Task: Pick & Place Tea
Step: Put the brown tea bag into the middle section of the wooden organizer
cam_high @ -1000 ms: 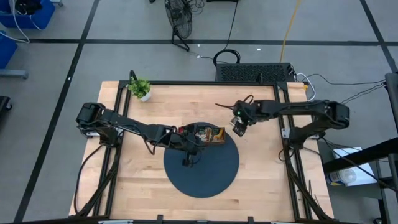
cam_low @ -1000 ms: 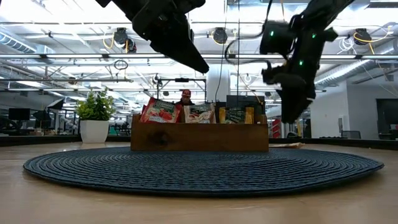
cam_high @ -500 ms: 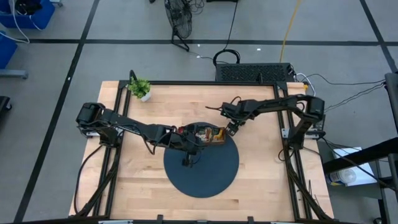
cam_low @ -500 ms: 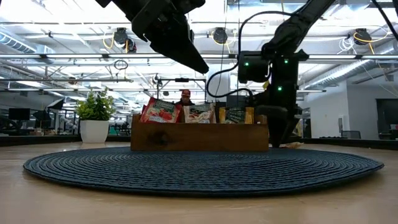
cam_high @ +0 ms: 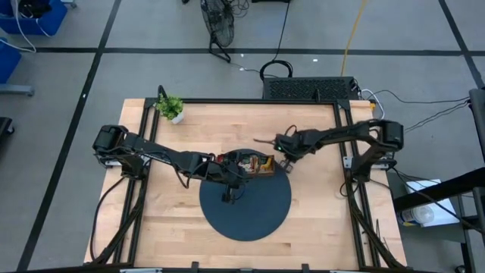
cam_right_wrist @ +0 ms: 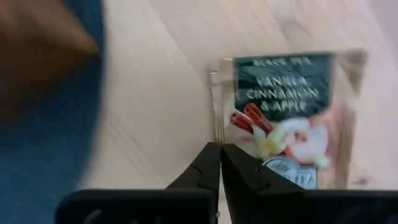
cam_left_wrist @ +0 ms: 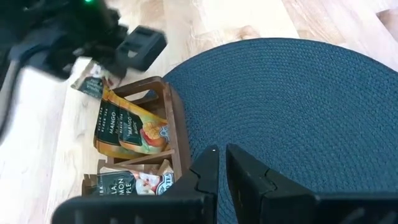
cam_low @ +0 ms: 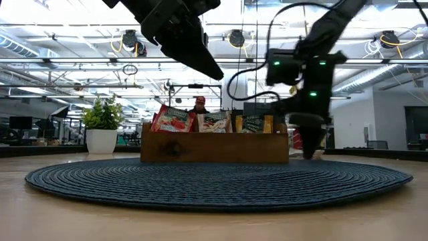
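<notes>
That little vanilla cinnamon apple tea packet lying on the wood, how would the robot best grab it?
The tea packet lies flat on the bare table, so its thin edge is probably the place to pinch. The right gripper, fingers nearly together, sits at the packet's side edge; coming from above with one finger sliding under seems most workable.

Wooden table (cam_high: pixel 318 220): mat (cam_high: pixel 246 216), plant (cam_high: pixel 171 108), sachet (cam_right_wrist: pixel 287 118)

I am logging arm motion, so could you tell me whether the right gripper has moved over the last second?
Yes. The right gripper came down and in toward the tray.
</notes>
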{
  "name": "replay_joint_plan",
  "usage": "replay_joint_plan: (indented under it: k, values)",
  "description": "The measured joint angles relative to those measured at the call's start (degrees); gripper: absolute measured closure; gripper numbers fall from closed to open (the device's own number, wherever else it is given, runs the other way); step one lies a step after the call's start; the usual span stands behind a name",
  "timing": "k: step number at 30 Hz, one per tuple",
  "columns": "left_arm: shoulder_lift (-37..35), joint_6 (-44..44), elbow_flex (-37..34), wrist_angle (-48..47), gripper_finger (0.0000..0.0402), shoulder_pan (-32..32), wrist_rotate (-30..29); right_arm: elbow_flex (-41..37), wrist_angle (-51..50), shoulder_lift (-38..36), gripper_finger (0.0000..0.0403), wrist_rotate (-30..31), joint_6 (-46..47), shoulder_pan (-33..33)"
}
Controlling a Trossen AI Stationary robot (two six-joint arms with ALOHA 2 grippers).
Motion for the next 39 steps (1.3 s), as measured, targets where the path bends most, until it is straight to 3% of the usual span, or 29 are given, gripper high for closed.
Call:
replay_joint_plan:
  k: [7,12,17,23,27,31,39]
  values:
    - [0.0,-0.1,0.0,0.0,0.0366,0.1,-0.1,-0.1,-0.1,-10.4,0.0403,14.8,-0.4,7.7]
    - [0.0,-0.1,0.0,0.3,0.0366,0.1,-0.3,-0.2,-1.9,-15.9,0.0396,20.8,-4.7,11.5]
    - [0.0,-0.1,0.0,0.7,0.0366,0.1,-0.5,-0.1,-5.1,-17.9,0.0325,19.5,-9.1,6.4]
    - [0.0,-0.1,0.0,0.6,0.0366,0.1,-0.5,-2.0,-1.4,-16.2,0.0187,-0.5,-8.4,-4.6]
    - [0.0,0.0,0.0,0.6,0.0366,0.1,-0.5,-6.6,3.6,-14.4,0.0118,0.3,-10.1,-8.4]
    - [0.0,0.0,0.0,0.6,0.0366,0.1,-0.5,-9.9,6.3,-12.6,0.0084,4.4,-11.4,-11.5]
    - [0.0,0.3,0.0,0.9,0.0366,0.1,-0.5,-12.9,11.4,-11.0,0.0084,1.4,-14.9,-13.5]
